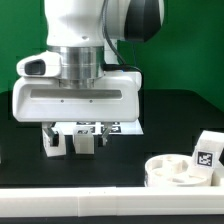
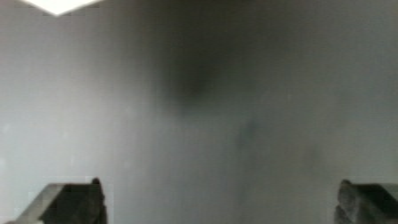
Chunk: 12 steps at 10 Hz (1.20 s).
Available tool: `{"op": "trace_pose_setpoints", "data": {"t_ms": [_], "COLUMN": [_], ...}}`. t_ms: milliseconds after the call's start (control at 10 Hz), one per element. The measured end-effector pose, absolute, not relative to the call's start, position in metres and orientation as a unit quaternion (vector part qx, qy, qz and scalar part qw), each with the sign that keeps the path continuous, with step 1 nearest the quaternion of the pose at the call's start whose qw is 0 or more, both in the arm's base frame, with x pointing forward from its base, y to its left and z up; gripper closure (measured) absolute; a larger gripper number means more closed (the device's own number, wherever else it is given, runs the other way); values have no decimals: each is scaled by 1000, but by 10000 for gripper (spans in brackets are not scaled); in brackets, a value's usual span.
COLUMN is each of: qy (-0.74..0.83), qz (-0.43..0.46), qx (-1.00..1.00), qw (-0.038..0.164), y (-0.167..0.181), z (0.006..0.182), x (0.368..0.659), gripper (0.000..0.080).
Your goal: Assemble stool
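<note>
The round white rimmed seat (image 1: 178,172) lies on the black table at the exterior view's lower right. A blocky white leg (image 1: 208,150) with a black-and-white marker stands in it at the right edge. My gripper (image 1: 74,145) hangs low over the table left of centre, well to the left of the seat. In the wrist view the gripper (image 2: 221,205) is open: its two dark fingertips (image 2: 71,205) stand far apart, with only blurred grey table between them. Other legs are beneath my gripper.
The marker board (image 1: 126,128) lies on the table behind the gripper. A long white rail (image 1: 100,200) runs along the front edge. A small white corner (image 2: 68,5) shows at the wrist view's edge.
</note>
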<state>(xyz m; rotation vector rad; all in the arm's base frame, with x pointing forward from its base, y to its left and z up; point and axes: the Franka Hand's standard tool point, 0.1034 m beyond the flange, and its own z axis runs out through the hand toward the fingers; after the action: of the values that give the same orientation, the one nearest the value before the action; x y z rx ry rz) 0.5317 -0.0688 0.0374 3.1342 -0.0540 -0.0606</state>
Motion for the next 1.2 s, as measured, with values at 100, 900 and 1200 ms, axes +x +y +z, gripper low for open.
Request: {"op": "trace_pose_setpoints", "data": {"t_ms": [100, 900, 1200], "qy": [-17, -24, -22], "qz": [-22, -260, -364], "qx": [1000, 965, 930], "qw": [2, -35, -50], "y": [-68, -59, -55], "z": [39, 35, 34], "x": [535, 523, 509], "gripper": [150, 150, 150]}}
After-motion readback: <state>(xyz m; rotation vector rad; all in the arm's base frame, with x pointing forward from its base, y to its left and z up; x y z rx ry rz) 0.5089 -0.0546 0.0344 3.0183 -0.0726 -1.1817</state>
